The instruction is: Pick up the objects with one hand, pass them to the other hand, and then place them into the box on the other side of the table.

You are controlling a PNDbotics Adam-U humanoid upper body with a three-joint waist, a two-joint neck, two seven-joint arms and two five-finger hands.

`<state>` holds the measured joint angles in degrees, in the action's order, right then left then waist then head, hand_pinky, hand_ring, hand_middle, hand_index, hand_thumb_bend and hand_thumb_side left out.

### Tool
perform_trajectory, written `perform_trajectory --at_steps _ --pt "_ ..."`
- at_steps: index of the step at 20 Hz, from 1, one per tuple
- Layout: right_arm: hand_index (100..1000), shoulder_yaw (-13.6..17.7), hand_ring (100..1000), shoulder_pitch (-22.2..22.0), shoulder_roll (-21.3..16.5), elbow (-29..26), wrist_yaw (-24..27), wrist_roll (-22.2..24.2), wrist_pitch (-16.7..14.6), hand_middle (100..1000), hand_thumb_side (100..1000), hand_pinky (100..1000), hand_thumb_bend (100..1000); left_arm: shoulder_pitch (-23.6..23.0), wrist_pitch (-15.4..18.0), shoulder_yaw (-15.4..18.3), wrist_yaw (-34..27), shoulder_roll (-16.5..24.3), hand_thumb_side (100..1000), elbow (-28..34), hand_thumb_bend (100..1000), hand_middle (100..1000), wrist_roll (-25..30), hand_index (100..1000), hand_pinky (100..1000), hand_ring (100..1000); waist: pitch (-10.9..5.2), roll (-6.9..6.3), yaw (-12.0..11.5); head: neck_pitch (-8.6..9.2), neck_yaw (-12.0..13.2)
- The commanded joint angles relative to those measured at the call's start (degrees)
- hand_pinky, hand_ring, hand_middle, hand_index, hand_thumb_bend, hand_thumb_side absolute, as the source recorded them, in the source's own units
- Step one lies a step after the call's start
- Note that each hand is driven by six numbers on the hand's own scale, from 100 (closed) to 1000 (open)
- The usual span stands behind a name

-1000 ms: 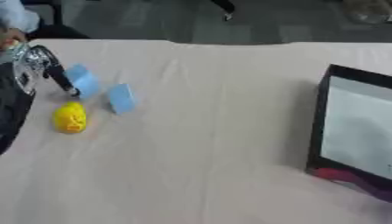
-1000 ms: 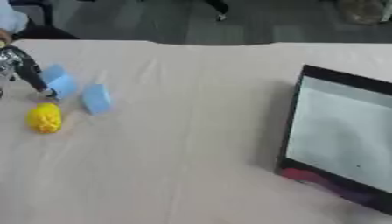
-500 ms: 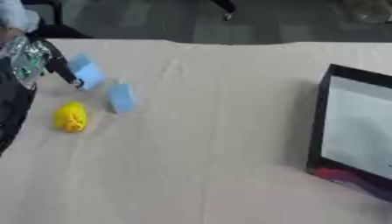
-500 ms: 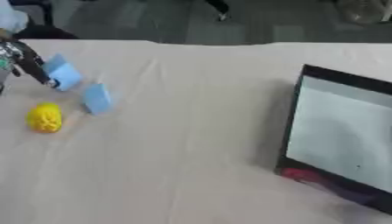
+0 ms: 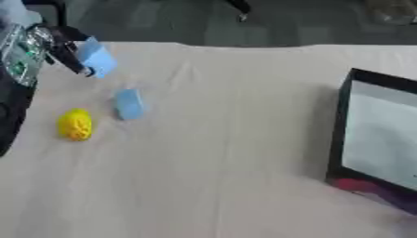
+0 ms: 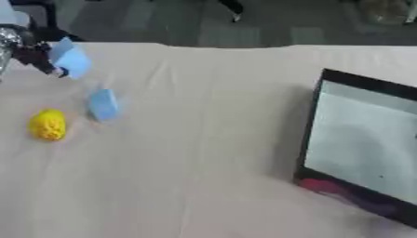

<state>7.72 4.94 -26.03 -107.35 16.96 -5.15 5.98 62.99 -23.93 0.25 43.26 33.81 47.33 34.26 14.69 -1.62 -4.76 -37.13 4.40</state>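
One left hand (image 5: 49, 49), fingers pinching blue block (image 5: 96, 57), lifted

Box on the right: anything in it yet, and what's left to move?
The box looks empty, so nothing is delivered. In hand: the left hand pinches one blue block, lifted; no handover yet, and the right hand is out of view. Left on the table: a second blue block and a yellow ball.

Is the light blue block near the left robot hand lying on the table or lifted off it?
Lifted. The left robot hand pinches the light blue block above the table; the other blue block lies flat.
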Motion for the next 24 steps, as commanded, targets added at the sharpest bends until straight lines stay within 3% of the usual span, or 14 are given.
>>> perform_trajectory --at_steps 1,6,13,16,17,18,24 --pt "1000 0.92 1000 0.18 -1.35 -0.97 -0.02 -0.33 -0.34 1000 652 1000 100 -0.71 0.55 -0.80 -4.52 3.55 100 7.26 100 736 -0.82 549 871 850 -0.23 0.14 -0.23 0.72 -0.51" --pt "1000 1.12 1000 1.29 -3.15 -2.50 1.43 -0.69 -1.26 1000 621 1000 100 -4.49 0.85 -2.90 -9.62 4.90 100 15.67 100 731 -2.20 547 870 850 -0.21 0.62 -0.34 1.03 -1.20" --pt "1000 -0.56 1000 5.25 -9.68 -6.73 4.16 0.39 -2.00 1000 561 1000 100 -9.87 1.92 -4.62 -14.89 4.75 100 24.22 100 714 -5.96 540 846 832 -0.27 1.26 -0.05 1.13 -1.77" --pt "1000 -1.68 1000 8.17 -12.73 -7.18 5.00 2.23 -2.12 1000 533 1000 100 -12.25 3.09 -5.28 -16.69 4.43 100 27.32 100 706 -7.85 538 835 826 -0.28 1.33 -0.02 1.44 -1.98" --pt "1000 -2.00 1000 9.09 -13.61 -7.21 5.15 2.98 -2.16 1000 543 1000 155 -13.03 3.35 -5.55 -17.14 4.34 100 28.24 100 704 -8.39 537 834 825 -0.30 1.38 0.02 1.49 -2.06" --pt "1000 -2.38 1000 10.08 -14.54 -7.23 5.04 3.95 -2.26 1000 528 1000 100 -13.82 3.59 -5.79 -17.53 4.19 100 29.17 100 701 -8.89 536 832 824 -0.34 1.43 0.06 1.50 -2.08" --pt "1000 -5.36 1000 16.57 -19.08 -7.24 1.45 10.77 -2.63 1000 489 999 132 -17.49 5.76 -6.69 -19.90 2.12 100 33.96 100 685 -13.90 538 822 815 -0.86 1.92 0.13 1.15 -2.22"
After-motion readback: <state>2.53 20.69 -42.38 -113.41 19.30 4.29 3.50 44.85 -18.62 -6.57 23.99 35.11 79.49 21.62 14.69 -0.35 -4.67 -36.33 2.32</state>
